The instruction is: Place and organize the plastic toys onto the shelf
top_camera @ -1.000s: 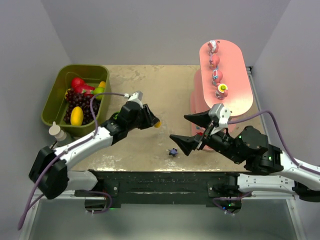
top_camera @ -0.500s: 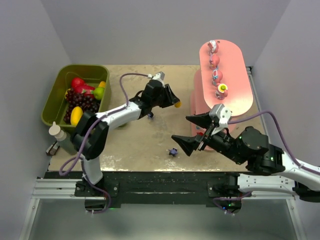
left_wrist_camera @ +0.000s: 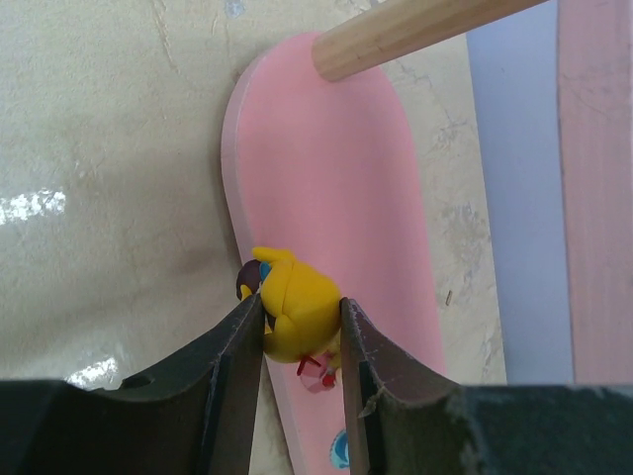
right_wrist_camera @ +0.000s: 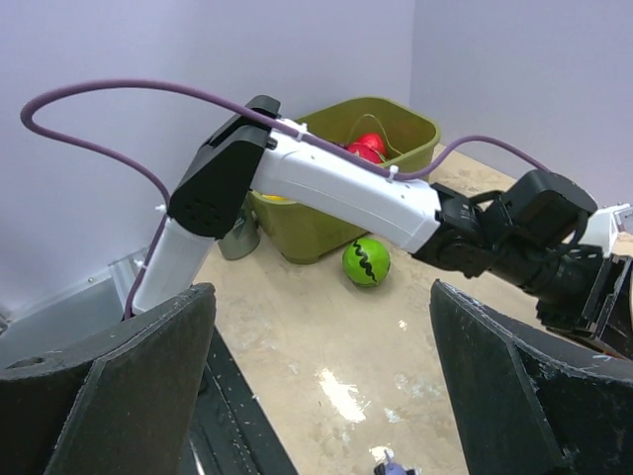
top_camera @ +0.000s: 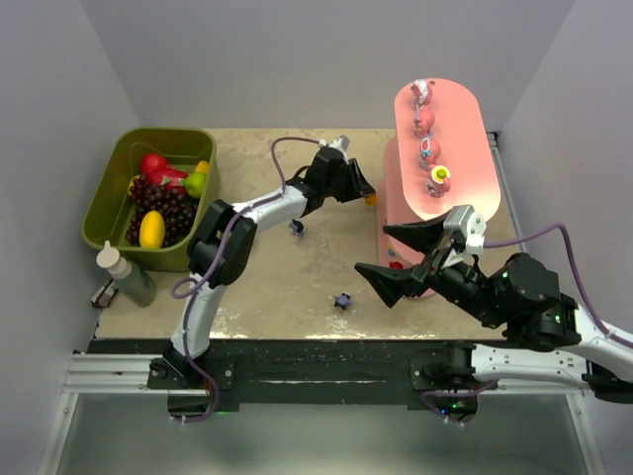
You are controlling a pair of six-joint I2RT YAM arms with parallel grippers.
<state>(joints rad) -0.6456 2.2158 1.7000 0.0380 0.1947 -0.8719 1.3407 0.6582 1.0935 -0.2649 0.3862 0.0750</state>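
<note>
Left gripper point(top_camera: 358, 188) pinches a glossy, rounded yellow plastic toy point(left_wrist_camera: 295, 302) between its dark fingers, over the round end of a smooth pink shelf point(left_wrist_camera: 336, 178) board; a tan wooden post point(left_wrist_camera: 415, 30) rises nearby; right gripper point(top_camera: 372, 249) gapes wide, empty, above the mottled beige table point(top_camera: 267, 287); a small spiky purple toy point(top_camera: 342, 300) lies there.

A tan table point(top_camera: 297, 272) is carrying a green bin point(top_camera: 107, 203) at its left, a pink shelf point(top_camera: 465, 148) at its right, and between them a dark toy point(top_camera: 342, 300) and another dark toy point(top_camera: 296, 227), well apart. Four figurines point(top_camera: 428, 150) are standing in a row on the shelf's top board.
</note>
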